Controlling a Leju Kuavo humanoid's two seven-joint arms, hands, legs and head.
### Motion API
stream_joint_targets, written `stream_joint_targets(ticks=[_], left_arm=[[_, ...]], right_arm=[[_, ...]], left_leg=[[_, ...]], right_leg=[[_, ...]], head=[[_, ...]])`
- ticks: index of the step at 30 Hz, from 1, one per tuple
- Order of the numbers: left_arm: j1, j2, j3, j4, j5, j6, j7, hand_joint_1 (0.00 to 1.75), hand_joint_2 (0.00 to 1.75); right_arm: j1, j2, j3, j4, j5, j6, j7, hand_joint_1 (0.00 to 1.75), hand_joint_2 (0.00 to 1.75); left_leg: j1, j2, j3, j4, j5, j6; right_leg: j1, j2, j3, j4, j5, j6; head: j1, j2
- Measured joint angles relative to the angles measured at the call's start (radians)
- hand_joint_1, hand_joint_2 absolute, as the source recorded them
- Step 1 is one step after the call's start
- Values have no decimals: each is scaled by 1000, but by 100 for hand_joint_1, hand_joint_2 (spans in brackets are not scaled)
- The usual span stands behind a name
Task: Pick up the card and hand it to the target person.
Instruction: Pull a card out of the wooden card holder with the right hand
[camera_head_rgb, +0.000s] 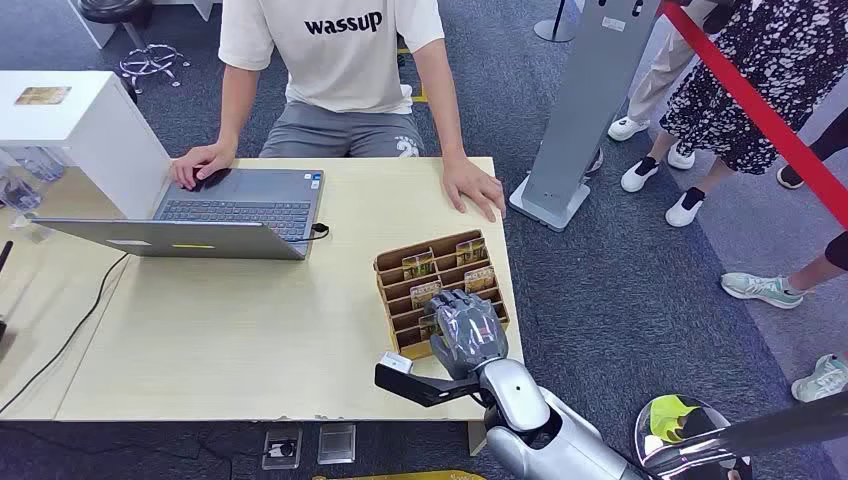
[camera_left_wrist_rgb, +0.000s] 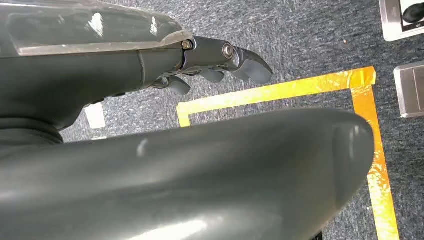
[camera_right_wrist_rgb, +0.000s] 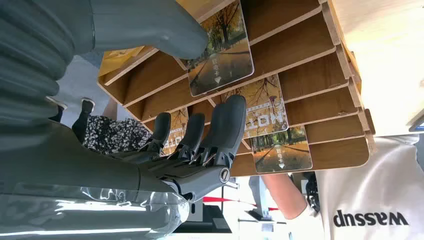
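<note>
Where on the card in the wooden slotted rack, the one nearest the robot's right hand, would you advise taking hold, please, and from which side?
Probably by the free top edge of the autumn-tree printed card, coming from above. It leans in a slot of the brown wooden slotted rack, so only its upper part stands clear of the divider. The right hand hovers over it; thumb on the printed face, fingers behind, then lift along the slot.

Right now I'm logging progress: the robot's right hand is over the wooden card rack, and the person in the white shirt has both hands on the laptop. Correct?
Not quite. In the head view, one of the person's hands rests on the laptop; the other lies on the bare table. The right hand is over the card rack.
</note>
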Motion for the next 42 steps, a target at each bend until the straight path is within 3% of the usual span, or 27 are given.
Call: stream_joint_targets(ticks=[16,26,31,42], left_arm=[[-1,2,-13,0,3,0,0,0,0],[-3,4,-26,0,9,-3,2,0,0],[-3,4,-31,0,15,-1,2,0,0],[-4,5,-33,0,28,2,2,0,0]], right_arm=[[-9,1,-1,55,-33,-13,-14,77,175],[-25,16,-2,105,-45,-31,-28,104,175],[-32,20,-2,112,-44,-35,-27,140,175],[-33,24,-2,112,-33,-42,-23,143,175]], left_leg=[[0,0,0,0,0,0],[0,0,1,0,0,0],[0,0,1,0,0,0],[0,0,1,0,0,0]], right_leg=[[0,0,0,0,0,0],[0,0,0,0,0,0],[0,0,1,0,0,0],[0,0,1,0,0,0]], head=[[0,0],[0,0],[0,0],[0,0]])
